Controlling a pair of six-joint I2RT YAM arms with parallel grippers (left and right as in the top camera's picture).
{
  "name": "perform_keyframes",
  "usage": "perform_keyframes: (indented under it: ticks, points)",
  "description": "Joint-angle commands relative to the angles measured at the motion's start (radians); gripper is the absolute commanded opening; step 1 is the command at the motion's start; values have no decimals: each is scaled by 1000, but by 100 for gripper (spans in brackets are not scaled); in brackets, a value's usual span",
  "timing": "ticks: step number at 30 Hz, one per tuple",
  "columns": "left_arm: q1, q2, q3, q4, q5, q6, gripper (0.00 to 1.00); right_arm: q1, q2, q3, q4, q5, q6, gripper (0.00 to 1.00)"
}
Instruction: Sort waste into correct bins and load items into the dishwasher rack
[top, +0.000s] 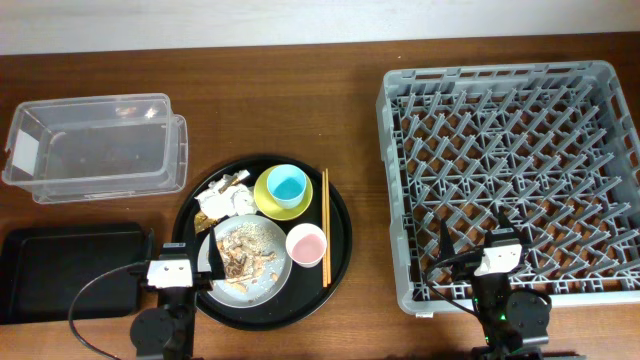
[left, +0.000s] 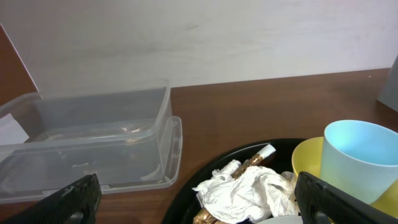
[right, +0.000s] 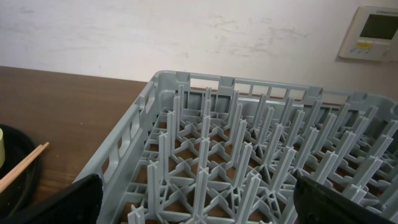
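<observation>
Left gripper (top: 183, 255) borders plate (top: 283, 275), right gripper (top: 472, 240) seemingly overhangs rack (top: 500, 74) (jaws spread).

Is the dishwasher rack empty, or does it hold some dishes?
Empty: the dishwasher rack shows only bare grey pegs in the overhead and right wrist views.

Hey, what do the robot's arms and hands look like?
Both arms are black with a white block at the wrist. The left hand and right hand have slim black fingers. A black cable loops off the left arm; a small green light shows on the right.
</observation>
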Motion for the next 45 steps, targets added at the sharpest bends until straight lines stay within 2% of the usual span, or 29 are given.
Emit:
perform_keyframes:
  ticks: [1,45]
  points:
    - [-2,-10,-4,-3,14,20,99,-7,-8,-8,-2,8,2,98]
    - [-21,-9,-4,-3,14,20,99,-7,-8,-8,-2,8,2,98]
